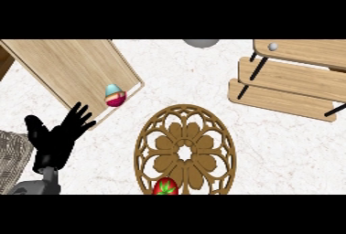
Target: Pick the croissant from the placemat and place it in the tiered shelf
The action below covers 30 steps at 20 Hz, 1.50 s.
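A round wooden placemat (184,153) with a cut-out flower pattern lies at the centre of the counter. On its near edge sits a red item with a green top (165,187); no croissant shows anywhere. The wooden tiered shelf (283,91) stands at the upper right, with a small grey ball (272,46) on its top tier. My left hand (54,141) rests open at the lower left, fingers spread and pointing up, well to the left of the placemat and holding nothing. My right hand is out of view.
A slanted wooden tray (67,68) fills the upper left, with a teal, orange and pink egg-shaped item (115,95) at its lower corner. A grey rounded object (201,43) peeks in at the top. A woven surface (12,153) lies at the left edge.
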Each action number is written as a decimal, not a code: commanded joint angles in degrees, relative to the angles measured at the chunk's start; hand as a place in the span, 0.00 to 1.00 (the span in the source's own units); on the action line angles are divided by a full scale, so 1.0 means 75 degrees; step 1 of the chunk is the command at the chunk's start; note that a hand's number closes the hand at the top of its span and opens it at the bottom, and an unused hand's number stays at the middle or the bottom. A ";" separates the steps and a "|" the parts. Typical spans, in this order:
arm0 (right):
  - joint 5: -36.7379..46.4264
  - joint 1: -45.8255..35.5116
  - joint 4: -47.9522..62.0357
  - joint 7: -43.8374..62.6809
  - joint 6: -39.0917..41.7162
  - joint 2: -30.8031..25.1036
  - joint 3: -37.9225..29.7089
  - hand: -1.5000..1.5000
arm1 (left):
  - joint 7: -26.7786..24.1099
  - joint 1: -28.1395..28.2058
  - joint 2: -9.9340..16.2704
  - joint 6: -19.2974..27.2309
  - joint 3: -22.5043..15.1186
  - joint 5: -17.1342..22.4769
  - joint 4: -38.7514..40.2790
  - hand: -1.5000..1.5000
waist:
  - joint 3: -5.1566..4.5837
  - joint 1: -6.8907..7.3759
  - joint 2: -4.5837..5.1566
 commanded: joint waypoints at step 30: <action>0.1200 0.0043 0.4698 -0.4053 -0.2257 -0.1287 0.1086 1.00 | 0.0166 -0.0132 -0.0224 -0.0278 0.0195 -0.0264 0.0883 0.50 | -0.0050 0.0002 0.0078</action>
